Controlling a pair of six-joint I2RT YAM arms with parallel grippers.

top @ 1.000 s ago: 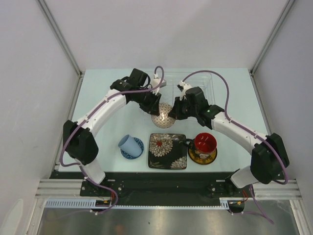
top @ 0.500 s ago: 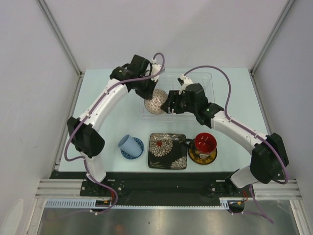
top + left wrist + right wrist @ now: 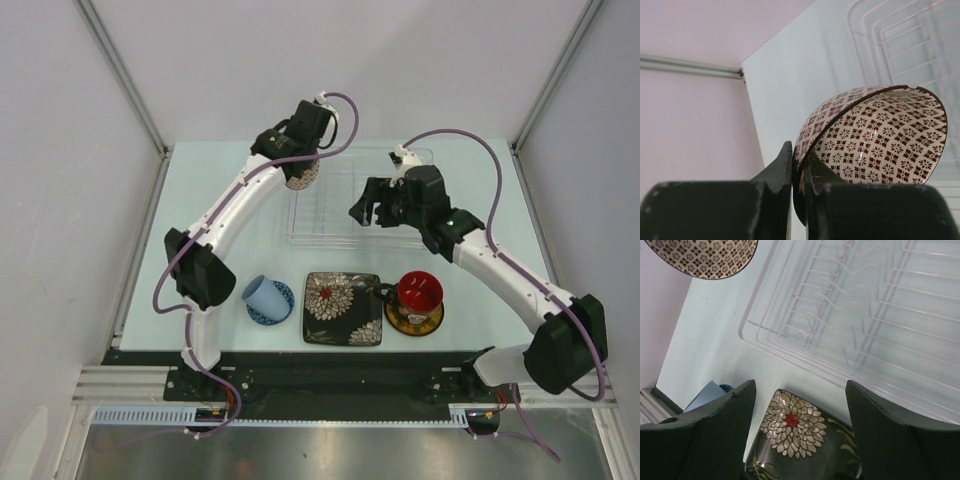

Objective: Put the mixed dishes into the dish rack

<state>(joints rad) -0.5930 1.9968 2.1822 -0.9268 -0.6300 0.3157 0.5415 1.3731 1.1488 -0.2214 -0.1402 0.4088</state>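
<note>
Bowl loading appears in hand. Left gripper (image 3: 799,160), shut tight on the rim, holds the beige lattice-patterned bowl (image 3: 875,135) tilted above the dish rack's (image 3: 335,228) far-left corner. Right gripper (image 3: 372,208) hangs wide open and empty over the rack's middle. Next, likely: lower the bowl between the dividers (image 3: 840,305), then release.
</note>
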